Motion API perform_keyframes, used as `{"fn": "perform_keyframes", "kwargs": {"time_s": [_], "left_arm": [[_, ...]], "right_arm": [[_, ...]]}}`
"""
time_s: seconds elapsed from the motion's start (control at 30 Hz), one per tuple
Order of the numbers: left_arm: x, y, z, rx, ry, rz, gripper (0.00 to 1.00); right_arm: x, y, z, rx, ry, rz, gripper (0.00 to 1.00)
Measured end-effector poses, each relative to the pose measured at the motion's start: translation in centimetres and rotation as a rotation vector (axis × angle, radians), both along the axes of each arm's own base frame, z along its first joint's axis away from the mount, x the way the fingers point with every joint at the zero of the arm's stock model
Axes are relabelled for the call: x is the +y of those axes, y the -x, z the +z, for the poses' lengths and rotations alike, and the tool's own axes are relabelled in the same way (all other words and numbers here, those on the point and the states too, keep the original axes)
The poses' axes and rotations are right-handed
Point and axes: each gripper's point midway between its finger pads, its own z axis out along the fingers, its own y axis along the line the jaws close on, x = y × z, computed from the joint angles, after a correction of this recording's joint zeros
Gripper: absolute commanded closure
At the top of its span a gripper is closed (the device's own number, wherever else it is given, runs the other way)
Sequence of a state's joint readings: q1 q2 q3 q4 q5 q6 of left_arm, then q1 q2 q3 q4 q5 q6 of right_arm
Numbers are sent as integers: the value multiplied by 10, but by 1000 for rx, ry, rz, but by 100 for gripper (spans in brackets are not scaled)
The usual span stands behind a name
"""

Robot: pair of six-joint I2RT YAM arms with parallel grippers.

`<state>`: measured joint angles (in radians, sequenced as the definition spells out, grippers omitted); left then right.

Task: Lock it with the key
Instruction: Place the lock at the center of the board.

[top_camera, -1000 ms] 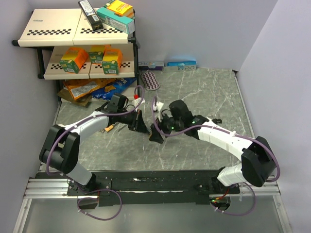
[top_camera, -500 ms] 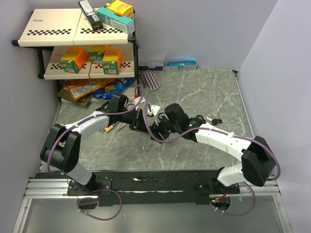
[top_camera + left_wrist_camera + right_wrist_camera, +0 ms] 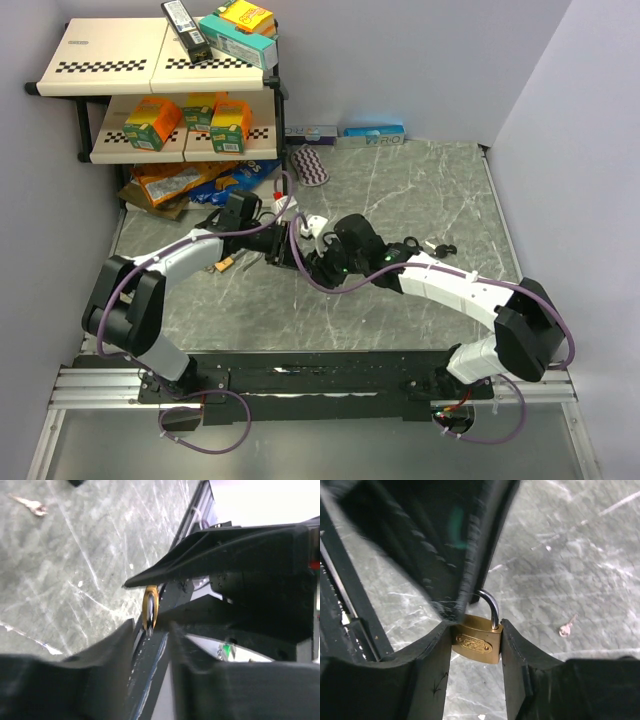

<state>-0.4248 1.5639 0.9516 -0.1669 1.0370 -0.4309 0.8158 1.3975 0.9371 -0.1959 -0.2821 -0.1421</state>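
Observation:
A brass padlock (image 3: 476, 644) with a steel shackle (image 3: 491, 607) is clamped by its sides between the fingers of my right gripper (image 3: 476, 625), above the grey marble table (image 3: 580, 555). In the left wrist view the padlock (image 3: 150, 607) shows edge-on. The tips of my left gripper (image 3: 152, 630) are against the padlock's top left corner and hide the shackle's left leg. Its fingers stand close together with a narrow gap, and nothing shows clearly between them. A small pale mark shows in the table's marble, apart from both grippers. From above, the left gripper (image 3: 290, 250) and right gripper (image 3: 318, 262) meet and hide the padlock.
A shelf rack (image 3: 150, 70) with boxes stands at the back left, with snack bags (image 3: 185, 182) below it. A dark patterned pouch (image 3: 314, 165) and flat boxes (image 3: 375, 133) lie at the back. A black key bunch (image 3: 437, 246) lies behind the right arm.
My right gripper has closed on the padlock at the left gripper's tips. The left gripper has opened slightly.

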Motion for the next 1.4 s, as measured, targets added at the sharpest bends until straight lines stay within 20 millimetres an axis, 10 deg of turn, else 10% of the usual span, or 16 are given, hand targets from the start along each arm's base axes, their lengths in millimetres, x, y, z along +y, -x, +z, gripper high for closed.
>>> {"fn": "perform_keyframes", "kwargs": {"time_s": [0.27, 0.7, 1.27, 1.4], "left_arm": [[56, -38, 12, -95, -33, 280, 12], [163, -71, 63, -417, -125, 754, 4], [188, -75, 63, -461, -175, 826, 4], [189, -75, 62, -457, -184, 830, 4]], "right_arm": [[-3, -14, -22, 122, 24, -127, 100], [7, -65, -58, 413, 92, -516, 100], [-10, -76, -107, 493, 236, -770, 93], [-13, -77, -112, 492, 247, -794, 67]]}}
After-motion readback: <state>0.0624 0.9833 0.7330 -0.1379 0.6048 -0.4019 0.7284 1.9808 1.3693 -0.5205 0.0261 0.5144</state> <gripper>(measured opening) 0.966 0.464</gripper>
